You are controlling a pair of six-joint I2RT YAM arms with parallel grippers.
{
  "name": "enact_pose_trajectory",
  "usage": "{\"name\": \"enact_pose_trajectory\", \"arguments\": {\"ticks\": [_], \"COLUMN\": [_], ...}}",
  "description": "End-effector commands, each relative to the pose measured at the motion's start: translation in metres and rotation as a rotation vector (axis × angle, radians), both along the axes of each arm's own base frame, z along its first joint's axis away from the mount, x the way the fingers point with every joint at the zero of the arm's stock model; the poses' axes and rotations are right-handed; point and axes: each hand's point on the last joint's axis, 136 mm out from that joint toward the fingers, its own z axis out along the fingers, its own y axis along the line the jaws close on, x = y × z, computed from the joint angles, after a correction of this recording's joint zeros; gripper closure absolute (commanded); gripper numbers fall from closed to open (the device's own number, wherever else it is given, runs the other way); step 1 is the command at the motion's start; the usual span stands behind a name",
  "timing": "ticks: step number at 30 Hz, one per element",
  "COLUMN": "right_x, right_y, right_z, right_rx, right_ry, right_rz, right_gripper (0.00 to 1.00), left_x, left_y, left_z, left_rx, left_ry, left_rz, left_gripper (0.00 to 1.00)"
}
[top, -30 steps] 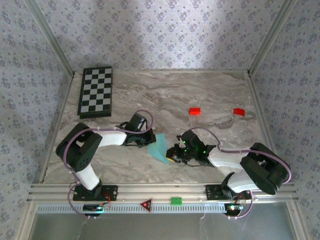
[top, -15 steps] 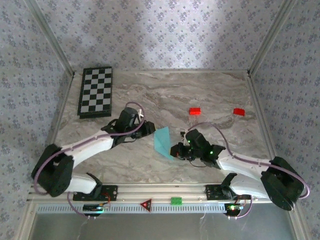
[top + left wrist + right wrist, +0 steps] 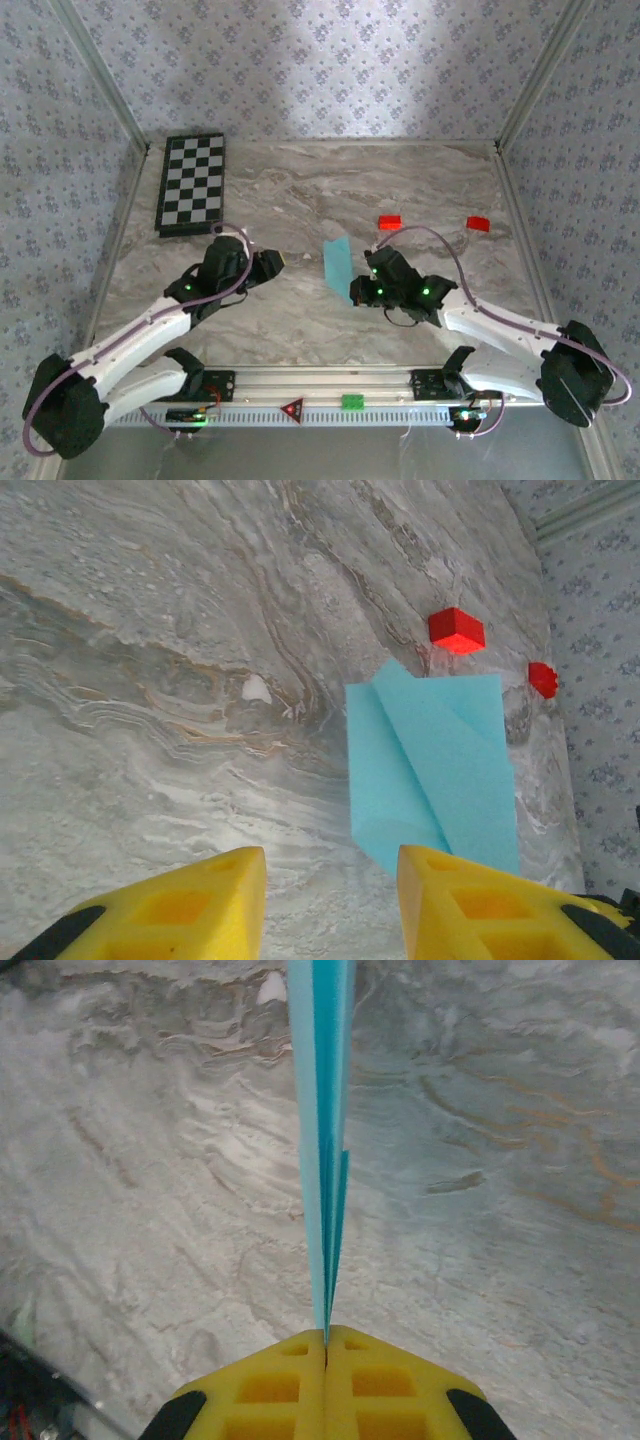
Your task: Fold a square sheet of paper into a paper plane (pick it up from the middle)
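1. Inspecting the plane [image 3: 338, 268], we find its narrow end pinched in the right gripper [image 3: 354, 292]. In the right wrist view the plane [image 3: 322, 1140] runs edge-on straight out of the gripper [image 3: 326, 1338], whose jaws are pressed tight on the stacked layers.
2. We cannot tell whether the plane's lower edge touches the table [image 3: 300, 200].
3. We note the left gripper [image 3: 272, 262] stands apart, to the plane's left. In the left wrist view its jaws [image 3: 330, 870] are partly spread with nothing between them, and the plane [image 3: 430, 770] lies ahead and to the right.
4. We judge the plane very light, thin and soft, with stiffness along its creases alone. The wide far end hangs unsupported and may droop or sway.
5. We judge the folds fragile. A squeeze across the flaps would crumple them, and smooth paper may slide from the pads under a sideways pull.
6. We recommend a hold on the centre crease, near mid-length, where the layers stack thickest.
7. Two red blocks [image 3: 389, 222] [image 3: 479, 224] sit beyond, apart from the plane.
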Motion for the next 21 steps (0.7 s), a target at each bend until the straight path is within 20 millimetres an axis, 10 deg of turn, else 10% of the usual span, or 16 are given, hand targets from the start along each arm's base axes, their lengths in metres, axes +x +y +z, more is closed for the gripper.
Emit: {"name": "enact_pose_trajectory", "arguments": {"ticks": [1,9,21], "right_x": [0.001,-0.010,-0.005], "right_y": [-0.015,0.011,-0.005], "right_z": [0.001,0.016,0.041], "right_rx": [-0.107,-0.166,-0.234], "right_ry": [0.041,0.059,-0.026], "right_rz": [-0.105,-0.066,-0.057], "right_gripper": [0.99,0.99,1.00], "left_x": [-0.008,-0.027,-0.033], "left_y": [0.009,0.027,0.030], "left_z": [-0.002,-0.011,-0.006], "left_rx": [-0.019,-0.024,-0.054], "left_ry": [0.026,0.066,0.071], "left_rz": [0.032,0.058,0.047], "left_gripper": [0.60,0.57,0.52]}}
